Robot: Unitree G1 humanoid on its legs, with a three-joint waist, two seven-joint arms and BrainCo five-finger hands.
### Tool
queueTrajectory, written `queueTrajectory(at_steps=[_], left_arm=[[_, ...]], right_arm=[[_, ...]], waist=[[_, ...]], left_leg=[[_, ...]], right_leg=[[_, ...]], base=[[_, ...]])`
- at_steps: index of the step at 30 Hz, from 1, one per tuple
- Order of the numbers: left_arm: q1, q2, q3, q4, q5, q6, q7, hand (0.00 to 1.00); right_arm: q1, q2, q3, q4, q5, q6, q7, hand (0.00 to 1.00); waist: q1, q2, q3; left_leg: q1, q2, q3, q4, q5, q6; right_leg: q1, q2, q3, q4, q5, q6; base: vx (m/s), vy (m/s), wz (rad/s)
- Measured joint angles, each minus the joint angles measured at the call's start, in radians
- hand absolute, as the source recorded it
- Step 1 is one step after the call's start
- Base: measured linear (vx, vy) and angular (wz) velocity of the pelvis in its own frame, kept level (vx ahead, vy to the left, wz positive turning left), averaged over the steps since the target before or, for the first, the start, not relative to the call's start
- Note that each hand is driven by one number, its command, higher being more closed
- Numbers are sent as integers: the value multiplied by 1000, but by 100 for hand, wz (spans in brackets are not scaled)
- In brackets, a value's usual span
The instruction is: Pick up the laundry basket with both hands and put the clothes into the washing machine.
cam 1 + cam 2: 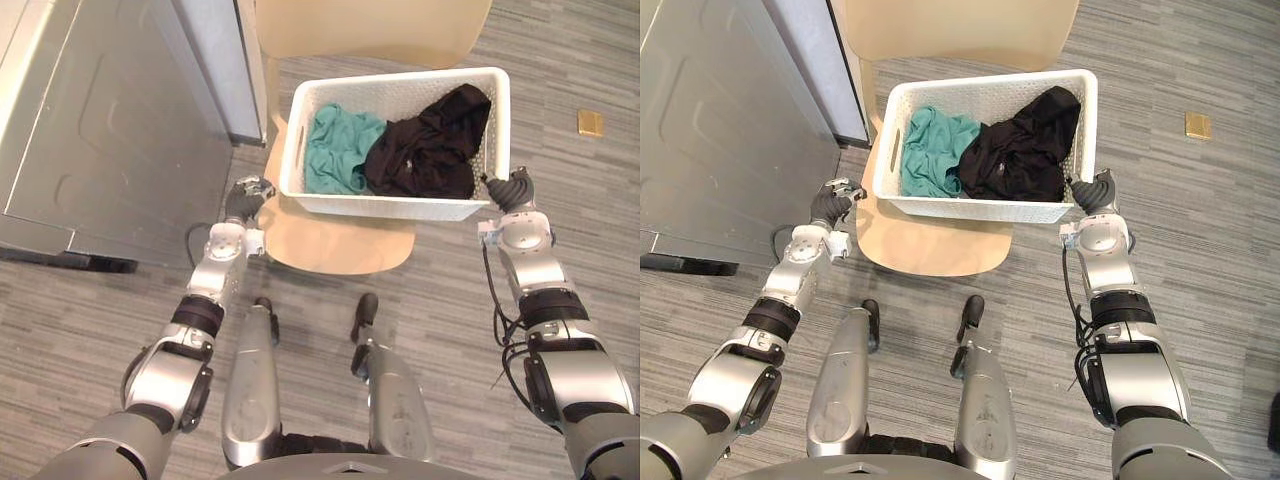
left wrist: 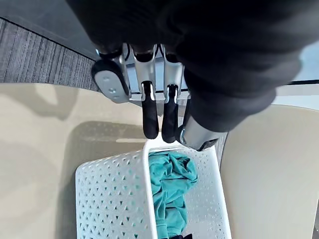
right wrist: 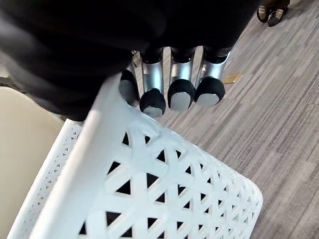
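The basket (image 1: pixel 400 78) is tilted over the seat of a pale wooden chair (image 1: pixel 330 245), its right end raised, directly ahead of the robot. It is white, with latticed walls, and its long axis runs from the robot's left to its right (the right end sits a little farther away than the left). One long wall faces the robot, the other lies toward the chair back, and the open top faces up. A slot handle shows in its left end wall. Inside, a teal garment (image 1: pixel 340 148) is bunched in the left half and a black garment (image 1: pixel 430 145) is heaped in the right half, touching each other at the middle.

The left hand (image 1: pixel 245 198) hangs over the seat's left edge, just beside the basket's near left corner. Its fingers (image 2: pixel 149 117) are straight and loosely together, holding nothing, with the tips close above the rim. The right hand (image 1: pixel 512 190) is at the near right corner, with its fingers (image 3: pixel 180 94) curled against the outside of the end wall just under the rim.

The floor (image 1: pixel 560 60) is grey striped carpet. A tall grey cabinet (image 1: pixel 110 120) stands to the left, a small tan square (image 1: pixel 590 122) lies well off to the right, and a person's shoes (image 3: pixel 271 12) show beyond the right hand
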Motion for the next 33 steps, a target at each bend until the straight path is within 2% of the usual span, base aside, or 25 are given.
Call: queueTrajectory(at_steps=[1, 3, 4, 8, 15, 27, 31, 33], left_arm=[[0, 0, -5, 1, 0, 0, 0, 100], [0, 4, -19, 1, 0, 0, -1, 100], [1, 9, -32, 2, 0, 0, -2, 0], [5, 9, -59, 43, 0, 1, -10, 0], [10, 10, -95, 67, -1, 1, -29, 0], [11, 105, -271, 68, -10, 23, -90, 0], [11, 137, -274, 20, -11, 29, -90, 0], [22, 185, -274, -31, -12, 30, -95, 0]], right_arm=[[4, 0, 11, 17, 5, 0, 7, 0], [8, -4, 30, 40, 10, 0, 24, 0], [23, -4, 43, 41, 16, 0, 36, 0], [42, -4, 107, 102, 22, 0, 65, 0], [71, -4, 119, 115, 22, -11, 77, 0], [71, -6, 155, 137, 23, -22, 82, 0], [71, -40, 154, 128, 43, -22, 82, 0], [81, -72, 152, 78, 51, -22, 83, 0]], waist=[[1, 8, 4], [1, 20, 10], [1, 28, 12], [1, 34, 13], [2, 39, 12], [-1, 45, 10], [-3, 45, 10], [-8, 45, 10]], left_leg=[[1, 1, 0, 1, 0, 0], [3, 2, 0, 0, 0, 0], [4, 4, 0, 0, 0, 0], [19, 11, 0, -5, 0, 0], [43, 16, -1, -19, 5, -7], [92, 19, 2, -49, 18, -15], [117, 19, 10, -63, 20, -16], [135, 18, 20, -80, 25, -20]], right_leg=[[1, 1, 0, 1, 0, -1], [2, 2, 0, 2, 0, -1], [2, 3, 0, 3, 3, -4], [13, 11, 1, 4, 3, -5], [34, 14, -1, -1, -6, -10], [74, 16, -5, -15, -5, -18], [91, 15, -4, -17, -8, -20], [97, 13, 0, -19, -9, -22]], base=[[-4, 39, -1], [-3, 17, -1], [0, 0, 0], [-5, 15, -3], [-17, 16, 1], [-4, 19, 0], [-4, 24, -1], [-8, 16, -6]])
